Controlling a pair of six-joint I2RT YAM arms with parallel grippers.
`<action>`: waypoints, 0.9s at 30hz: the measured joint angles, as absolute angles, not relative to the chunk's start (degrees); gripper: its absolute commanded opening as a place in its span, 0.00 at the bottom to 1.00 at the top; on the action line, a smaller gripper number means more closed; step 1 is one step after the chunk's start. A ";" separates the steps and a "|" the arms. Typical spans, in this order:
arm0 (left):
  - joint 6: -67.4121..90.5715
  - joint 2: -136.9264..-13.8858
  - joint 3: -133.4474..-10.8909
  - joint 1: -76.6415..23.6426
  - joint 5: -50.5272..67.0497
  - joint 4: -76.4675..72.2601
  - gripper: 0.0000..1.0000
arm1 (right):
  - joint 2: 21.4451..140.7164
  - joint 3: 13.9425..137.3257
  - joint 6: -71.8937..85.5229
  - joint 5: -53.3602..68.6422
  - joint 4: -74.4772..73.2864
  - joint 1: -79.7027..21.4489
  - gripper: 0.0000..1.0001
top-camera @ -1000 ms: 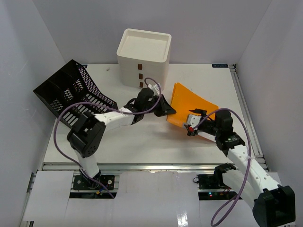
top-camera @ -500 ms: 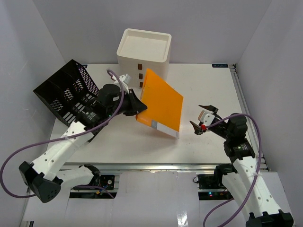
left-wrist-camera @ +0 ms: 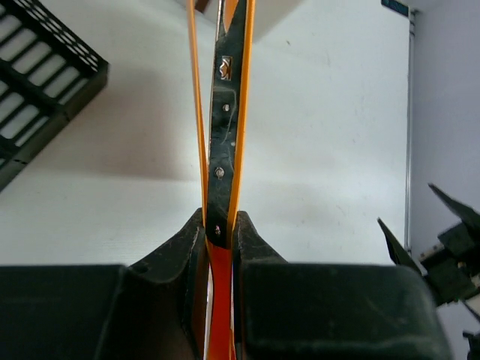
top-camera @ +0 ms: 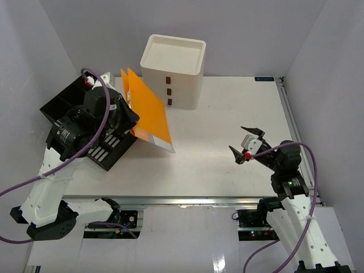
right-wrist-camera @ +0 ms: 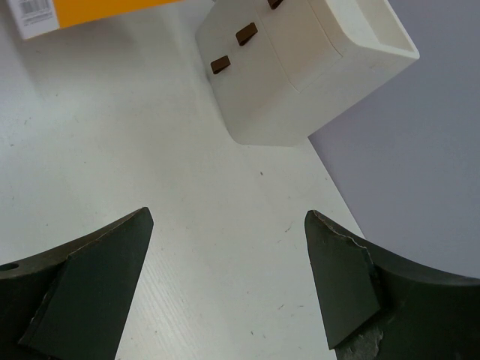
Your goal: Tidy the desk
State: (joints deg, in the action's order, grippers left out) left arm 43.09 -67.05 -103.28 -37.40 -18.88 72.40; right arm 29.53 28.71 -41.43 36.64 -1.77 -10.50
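Observation:
My left gripper (top-camera: 129,118) is shut on an orange folder (top-camera: 149,111), which hangs edge-up above the left part of the white desk (top-camera: 216,165). In the left wrist view the folder (left-wrist-camera: 225,112) runs straight up from between my left gripper (left-wrist-camera: 219,225) jaws, its black metal clip strip showing. My right gripper (top-camera: 245,144) hovers open over the desk's right side, and in its own view my right gripper (right-wrist-camera: 229,221) holds nothing. The folder's white-labelled corner (right-wrist-camera: 45,16) shows at the top left there.
A black mesh file rack (top-camera: 74,116) lies tilted at the left, partly under my left arm. A white three-drawer box (top-camera: 172,68) with brown handles stands at the back centre, and is also in the right wrist view (right-wrist-camera: 300,82). A metal rail (top-camera: 187,200) runs along the front edge.
My left arm has carried the orange folder from the desk's middle right across to the left, beside the file rack. My right gripper stayed open and rose a little.

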 measured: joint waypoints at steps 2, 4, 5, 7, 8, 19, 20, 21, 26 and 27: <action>43.92 -68.30 -106.26 -37.10 -21.56 74.16 0.00 | 29.26 28.68 -41.16 36.62 -1.76 -10.47 0.89; 44.68 -69.21 -108.42 -36.77 -23.70 75.53 0.00 | 29.14 28.56 -40.97 36.58 -1.71 -10.46 0.89; 45.02 -69.51 -109.22 -36.54 -24.38 76.24 0.00 | 29.11 28.41 -40.91 36.55 -1.62 -10.46 0.89; 45.52 -70.15 -110.96 -35.94 -25.70 77.49 0.00 | 28.97 28.16 -40.82 36.44 -1.56 -10.46 0.89; 45.55 -70.48 -111.76 -35.59 -26.29 77.77 0.00 | 28.88 28.06 -40.77 36.42 -1.47 -10.46 0.89; 37.02 -76.99 -126.51 -28.60 -37.35 79.14 0.00 | 28.75 27.18 -40.28 35.99 -0.14 -9.97 0.90; 36.05 -77.15 -127.18 -28.52 -38.74 78.97 0.00 | 28.75 27.18 -40.22 35.99 0.03 -9.88 0.90; 35.37 -77.15 -127.43 -28.42 -40.03 78.86 0.00 | 28.79 27.14 -40.13 35.99 0.16 -9.80 0.90; 33.17 -76.67 -127.29 -28.23 -44.18 78.97 0.00 | 29.17 26.18 -39.39 36.01 1.03 -9.72 0.90; 32.76 -76.38 -126.99 -28.23 -44.71 78.98 0.00 | 29.38 26.06 -39.34 36.01 1.15 -9.72 0.90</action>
State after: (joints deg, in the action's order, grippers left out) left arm 32.76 -76.38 -126.99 -28.23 -44.71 78.98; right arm 29.38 26.06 -39.34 36.01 1.15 -9.72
